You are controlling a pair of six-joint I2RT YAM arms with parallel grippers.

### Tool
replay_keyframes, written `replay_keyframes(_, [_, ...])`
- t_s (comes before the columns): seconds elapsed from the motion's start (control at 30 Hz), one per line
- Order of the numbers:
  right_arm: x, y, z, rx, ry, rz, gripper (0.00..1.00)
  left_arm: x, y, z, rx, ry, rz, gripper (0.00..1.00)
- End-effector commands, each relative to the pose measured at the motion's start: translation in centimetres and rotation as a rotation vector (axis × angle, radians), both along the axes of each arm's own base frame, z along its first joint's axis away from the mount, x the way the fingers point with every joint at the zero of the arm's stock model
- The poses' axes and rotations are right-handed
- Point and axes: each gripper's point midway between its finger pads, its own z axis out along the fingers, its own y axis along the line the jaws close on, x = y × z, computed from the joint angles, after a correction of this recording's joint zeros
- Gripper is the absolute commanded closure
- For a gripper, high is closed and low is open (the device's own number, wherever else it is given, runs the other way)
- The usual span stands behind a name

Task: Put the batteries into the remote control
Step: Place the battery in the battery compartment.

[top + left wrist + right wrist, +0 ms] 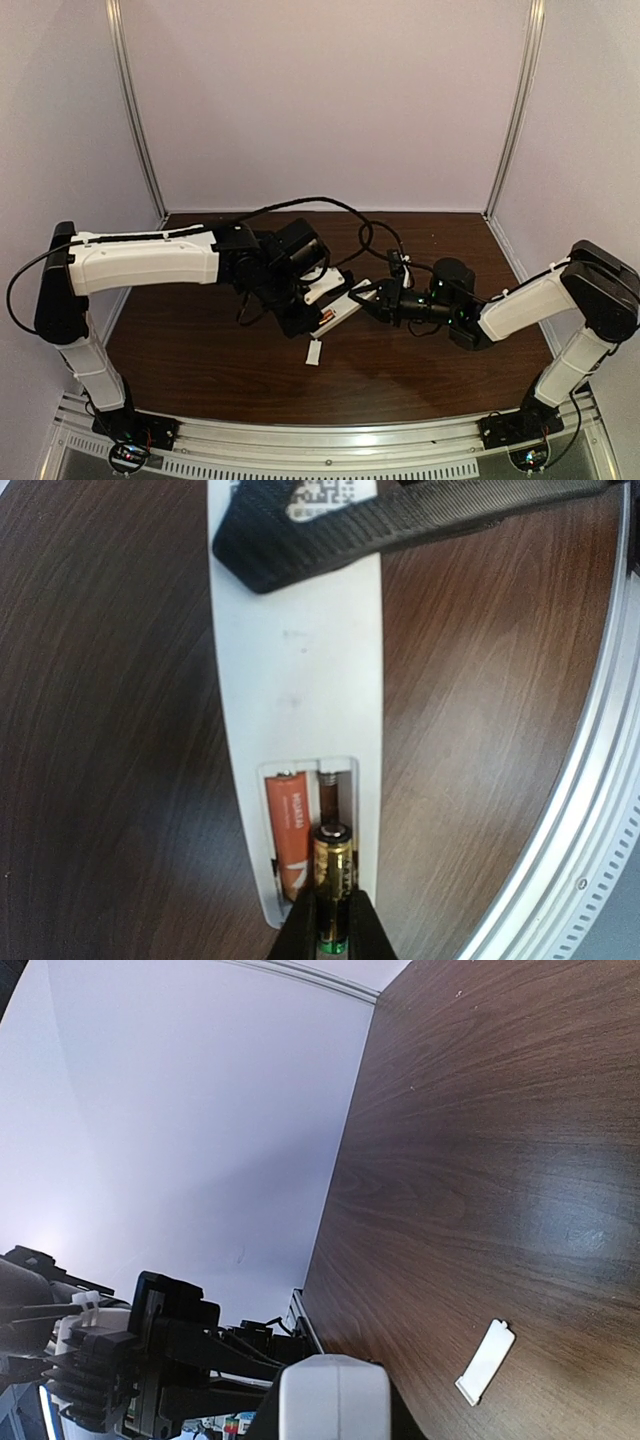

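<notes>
Step in hand: seating the second cell. Slim white rectangular remote control (300, 670) sits mid-table, back face up, battery bay open, long axis running diagonally from near left to far right.

Orange cylindrical battery (288, 832) already lies flat in the left slot. Gold-and-black cylindrical battery (333, 860) is over the right slot, its far end tilted up clear of it, its near end pinched in the left gripper (333, 938), which is clenched on it. The spring contact at the slot's far end shows bare.

Right gripper (365, 303): one black finger lies across the remote's far end; by my reading it is clamped on the remote as a brace, though the under finger is hidden.

Next move, as I judge it: lower the gold cell's far end into the slot against the spring, then press its near end down until level with its neighbour. The fingers straddle the bay's near lip and may foul it.

Nearby: small white rectangular cover plate (313, 352) lies loose on the dark brown wooden table (420, 370), just nearer the near edge than the remote, not in the way. It is not yet fitted.
</notes>
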Motion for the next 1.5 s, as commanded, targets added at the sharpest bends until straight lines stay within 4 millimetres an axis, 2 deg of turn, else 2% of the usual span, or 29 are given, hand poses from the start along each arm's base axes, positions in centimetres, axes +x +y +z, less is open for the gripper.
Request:
replay_keyframes(0.0, [-0.8, 0.8, 2.4, 0.092, -0.048, 0.034, 1.00, 0.4, 0.0, -0.8, 0.033, 0.004, 0.013, 1.00])
replay_keyframes(0.37, [-1.0, 1.5, 2.2, 0.103, -0.039, 0.050, 1.00, 0.6, -0.5, -0.9, 0.036, 0.006, 0.013, 0.94])
replay_keyframes(0.6, [-1.2, 1.6, 2.0, 0.110, -0.032, 0.054, 1.00, 0.7, -0.7, -1.0, 0.035, 0.011, 0.014, 0.80])
replay_keyframes(0.8, [-1.4, 1.5, 1.6, 0.120, -0.015, 0.062, 1.00, 0.9, -0.6, -0.3, 0.025, -0.005, 0.012, 0.74])
replay_keyframes(0.93, [-1.5, 1.5, 1.7, 0.124, -0.010, 0.067, 1.00, 1.3, -0.7, 1.4, -0.009, -0.040, 0.011, 0.65])
replay_keyframes(1.23, [-2.0, 0.9, 1.3, 0.064, -0.015, 0.088, 1.00, 0.5, -0.5, 8.5, -0.227, -0.172, -0.099, 0.27])
replay_keyframes(1.37, [-2.3, 0.4, 1.5, 0.061, -0.011, 0.105, 1.00, 0.1, 0.2, 10.9, -0.313, -0.234, -0.145, 0.20])
replay_keyframes(1.47, [-2.9, 0.4, 1.9, 0.063, -0.011, 0.139, 1.00, -0.8, 1.2, 11.7, -0.367, -0.313, -0.217, 0.19])
